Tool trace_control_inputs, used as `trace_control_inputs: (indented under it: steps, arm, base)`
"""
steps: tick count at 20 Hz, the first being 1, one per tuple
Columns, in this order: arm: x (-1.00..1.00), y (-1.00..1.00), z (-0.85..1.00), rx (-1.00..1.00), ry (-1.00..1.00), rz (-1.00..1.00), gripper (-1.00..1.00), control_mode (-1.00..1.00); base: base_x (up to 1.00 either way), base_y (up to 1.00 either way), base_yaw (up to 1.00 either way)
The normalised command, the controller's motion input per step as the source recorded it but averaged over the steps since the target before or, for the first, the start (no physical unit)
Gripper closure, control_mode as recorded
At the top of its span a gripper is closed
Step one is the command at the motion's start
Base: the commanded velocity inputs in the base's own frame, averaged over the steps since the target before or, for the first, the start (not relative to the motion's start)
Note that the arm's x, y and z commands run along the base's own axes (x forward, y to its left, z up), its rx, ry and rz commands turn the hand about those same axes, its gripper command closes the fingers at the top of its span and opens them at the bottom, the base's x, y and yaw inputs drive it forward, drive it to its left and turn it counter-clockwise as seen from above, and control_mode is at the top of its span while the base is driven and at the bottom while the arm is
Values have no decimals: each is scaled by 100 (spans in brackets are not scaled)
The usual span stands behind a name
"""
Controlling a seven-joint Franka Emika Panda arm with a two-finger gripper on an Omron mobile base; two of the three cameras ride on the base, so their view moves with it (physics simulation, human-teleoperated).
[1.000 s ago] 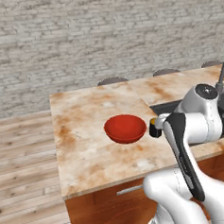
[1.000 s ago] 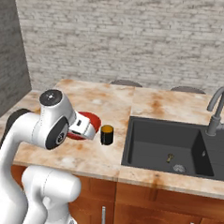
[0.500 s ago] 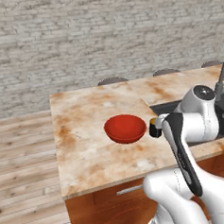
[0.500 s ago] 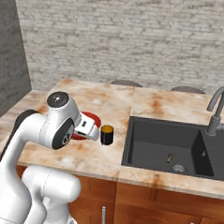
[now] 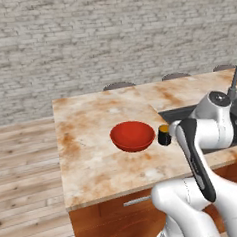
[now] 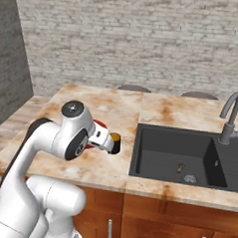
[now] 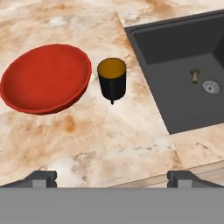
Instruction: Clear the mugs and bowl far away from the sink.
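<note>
Gripper: the gripper [image 7: 112, 177] is hovering wide open and empty, near the counter [image 7: 109, 140] edge.
Black mug: the black mug [image 7: 112, 78] is standing just beside the sink [image 7: 183, 78], not yet moved.
Bowl: the bowl [image 7: 46, 78] is lying just left of it.
Progress: nothing looks cleared yet.
Views: the right base view is showing the faucet [image 6: 230, 118]; the hand view is showing the mug's orange inside.

Kitchen, marble counter [image 5: 93, 157], sink [image 6: 173, 154], faucet [image 6: 230, 118], brick wall [image 5: 109, 36]
</note>
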Motion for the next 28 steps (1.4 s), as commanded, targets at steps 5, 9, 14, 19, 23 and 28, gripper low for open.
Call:
trace_control_inputs:
  steps: [5, 9, 14, 19, 23, 28]
  arm:
    - [9, -27, -29, 0, 0, 0, -100, -100]
    - [23, -20, -34, 0, 0, 0, -100, -100]
    - [33, -5, -29, 0, 0, 2, -100, -100]
    - [42, 0, -18, 0, 0, 5, -100, -100]
    - [43, 0, -20, 0, 0, 5, -100, -100]
    - [47, 0, -18, 0, 0, 4, -100, -100]
  base:
    - [0, 0, 0]
    - [0, 0, 0]
    - [0, 0, 0]
    - [0, 0, 0]
    - [0, 0, 0]
    - [0, 0, 0]
